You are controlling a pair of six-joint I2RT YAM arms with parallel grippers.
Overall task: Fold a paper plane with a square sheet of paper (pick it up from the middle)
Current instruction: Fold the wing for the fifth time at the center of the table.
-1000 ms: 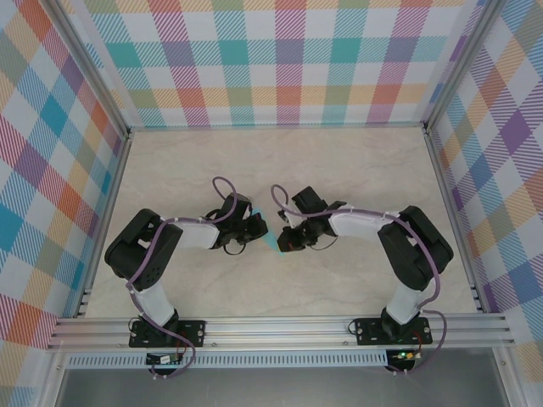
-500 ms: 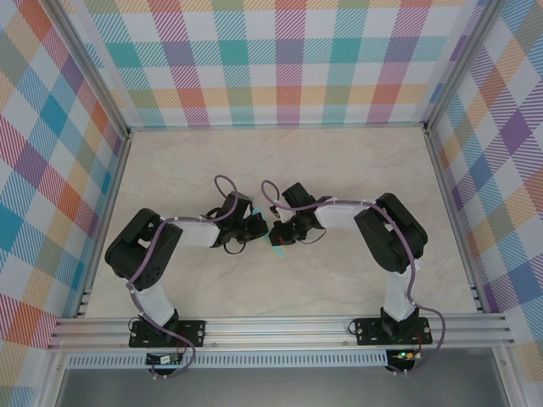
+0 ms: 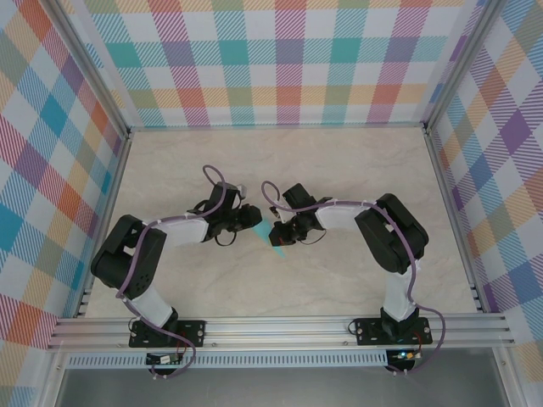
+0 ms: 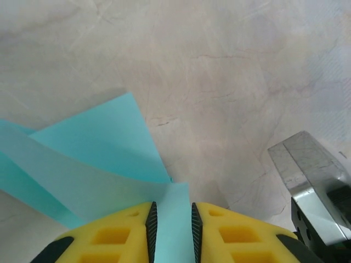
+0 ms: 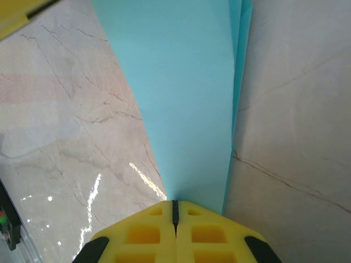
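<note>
Paper plane (image 3: 273,236): folded narrow and pointed, held at mid-counter (image 3: 356,170) between the arms. Right end effector (image 5: 175,204): shut, pressing down on it. Left end effector (image 4: 171,211): narrowly parted, flap lying loose between. Folding judged nearly done; release outstanding.

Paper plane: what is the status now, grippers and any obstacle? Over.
Right gripper shut, pressing down on paper plane. Left gripper slightly open, plane's flap between its jaws. No obstacle seen. Over.
</note>
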